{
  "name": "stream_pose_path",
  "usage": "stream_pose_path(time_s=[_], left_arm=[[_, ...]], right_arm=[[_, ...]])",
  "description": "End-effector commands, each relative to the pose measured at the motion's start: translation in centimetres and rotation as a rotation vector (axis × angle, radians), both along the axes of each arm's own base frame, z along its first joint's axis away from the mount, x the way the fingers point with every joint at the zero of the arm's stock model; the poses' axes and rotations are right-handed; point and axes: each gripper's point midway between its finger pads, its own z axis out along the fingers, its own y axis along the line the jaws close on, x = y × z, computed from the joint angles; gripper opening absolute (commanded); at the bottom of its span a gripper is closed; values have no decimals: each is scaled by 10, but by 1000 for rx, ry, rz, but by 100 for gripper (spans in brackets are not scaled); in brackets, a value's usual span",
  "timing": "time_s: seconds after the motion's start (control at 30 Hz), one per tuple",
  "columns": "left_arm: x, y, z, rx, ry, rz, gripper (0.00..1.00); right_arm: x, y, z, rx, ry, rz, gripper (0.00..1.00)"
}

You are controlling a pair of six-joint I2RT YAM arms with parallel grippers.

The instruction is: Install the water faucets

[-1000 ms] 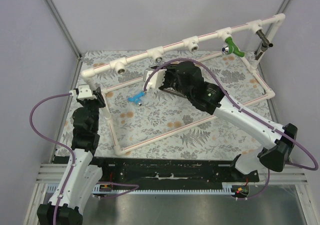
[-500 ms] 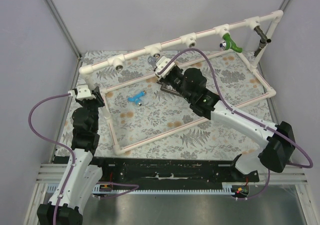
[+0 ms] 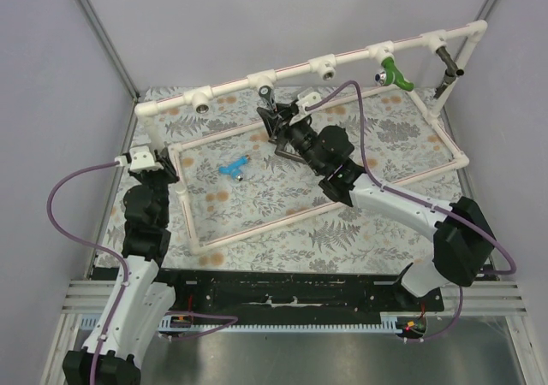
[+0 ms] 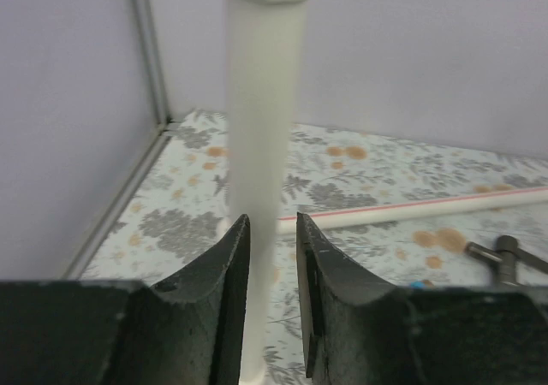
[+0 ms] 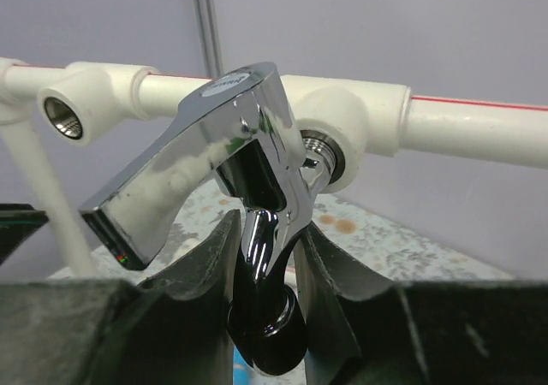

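No legible text anywhere. The chrome faucet (image 5: 197, 154) carries an oval badge (image 5: 229, 84) on its lever; lettering too blurred to read.

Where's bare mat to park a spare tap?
Free: floral mat between the light blue faucet and the near rail of the white pipe frame; also the far-right corner below the bright green faucet. Crowded: around the right gripper holding the shiny silver faucet.

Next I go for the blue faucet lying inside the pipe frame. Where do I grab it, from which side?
I'd take the blue faucet across its long body, from straight above. It lies flat on the table, clear of the pipes, its body slanting lower left to upper right, so set the jaws crosswise to that line, off the side stub.
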Motion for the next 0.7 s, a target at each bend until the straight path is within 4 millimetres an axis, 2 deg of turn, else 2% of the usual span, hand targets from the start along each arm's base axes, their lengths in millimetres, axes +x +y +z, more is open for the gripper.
stream_pose_path(time_s=[0.0, 0.3, 0.47, 0.57, 0.6, 0.67], left_arm=[[-2, -39, 14, -59, -53, -185, 2], [-2, -42, 14, -91, -58, -195, 2], [-2, -46, 14, -147, -69, -214, 2], [-3, -46, 15, -146, -74, -215, 2], [-4, -45, 16, -147, -74, -209, 2], [-4, -43, 16, -151, -76, -202, 3]], right_arm=[[23, -14, -29, 222, 158, -68, 0], [29, -39, -33, 596, 186, -128, 0], [32, -46, -35, 728, 218, -170, 0], [33, -43, -37, 715, 224, -191, 0], [31, -39, -36, 677, 210, -194, 2], [26, -34, -34, 611, 182, -198, 19]])
